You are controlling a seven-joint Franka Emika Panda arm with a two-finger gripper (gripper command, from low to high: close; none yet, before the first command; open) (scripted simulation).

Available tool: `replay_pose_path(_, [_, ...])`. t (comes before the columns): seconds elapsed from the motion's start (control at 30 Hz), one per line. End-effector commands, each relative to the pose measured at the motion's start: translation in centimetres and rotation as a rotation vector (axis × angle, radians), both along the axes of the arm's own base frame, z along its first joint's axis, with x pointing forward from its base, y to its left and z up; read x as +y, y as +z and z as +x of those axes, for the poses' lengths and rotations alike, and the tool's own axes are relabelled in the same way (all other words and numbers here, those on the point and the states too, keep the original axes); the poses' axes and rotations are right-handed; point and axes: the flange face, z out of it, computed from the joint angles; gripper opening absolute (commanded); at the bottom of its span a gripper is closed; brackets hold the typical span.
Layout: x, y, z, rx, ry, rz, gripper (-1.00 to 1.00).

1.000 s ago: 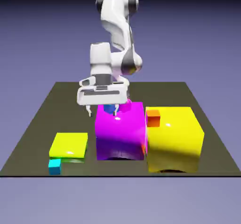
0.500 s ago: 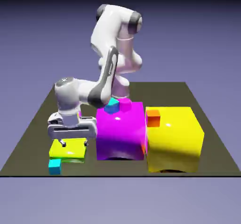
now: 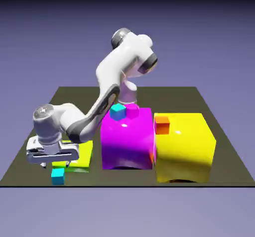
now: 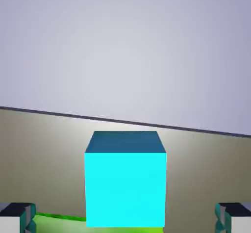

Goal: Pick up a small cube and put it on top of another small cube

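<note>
A tiny cyan cube (image 3: 58,176) rests on the dark table near its front edge, at the exterior view's left. My gripper (image 3: 54,165) hovers just above it, open, one finger on each side. The hand view shows that cyan cube (image 4: 125,178) large and centred between the grey fingertips (image 4: 17,217), untouched by them. A second tiny cyan cube (image 3: 118,112) stands on top of the big magenta block (image 3: 127,141), beside a tiny magenta cube (image 3: 133,110).
A low yellow-green block (image 3: 79,156) lies right behind the near cyan cube and under my hand. A big yellow block (image 3: 184,146) carries a tiny orange cube (image 3: 162,124). The table's front edge (image 3: 124,185) runs close to the cube.
The arm has swung from over the magenta block down to the exterior view's left front, and the open gripper now hangs over the cyan cube on the table. No cube has moved.
</note>
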Motion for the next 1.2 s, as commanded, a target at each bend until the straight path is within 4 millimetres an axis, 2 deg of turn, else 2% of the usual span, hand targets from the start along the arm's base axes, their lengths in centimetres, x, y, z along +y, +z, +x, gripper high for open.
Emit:
replay_pose_path(0.0, [0.0, -2.1, -0.4, 0.000, -0.001, 0.001, 0.00])
replay_pose_path(0.03, [0.0, -2.1, -0.4, 0.000, -0.001, 0.001, -1.00])
replay_pose_path(0.07, [0.0, -2.1, -0.4, 0.000, -0.001, 0.001, -1.00])
replay_pose_path(0.17, [0.6, 4.8, 0.8, 0.001, 0.006, 0.006, -1.00])
replay_pose_path(0.23, [8.4, 5.2, 4.1, 0.011, 0.114, 0.085, -1.00])
replay_pose_path(0.27, [9.7, 5.6, 4.1, 0.015, 0.114, 0.117, -1.00])
replay_pose_path(0.5, [12.5, 9.7, 1.6, 0.032, 0.020, 0.299, -1.00])
replay_pose_path(0.77, [16.1, 17.0, -1.7, 0.049, -0.015, 0.414, -1.00])
replay_pose_path(1.1, [20.5, 27.5, -8.1, 0.055, -0.014, 0.384, -1.00])
replay_pose_path(1.17, [21.4, 28.7, -9.8, 0.057, -0.024, 0.334, -1.00])
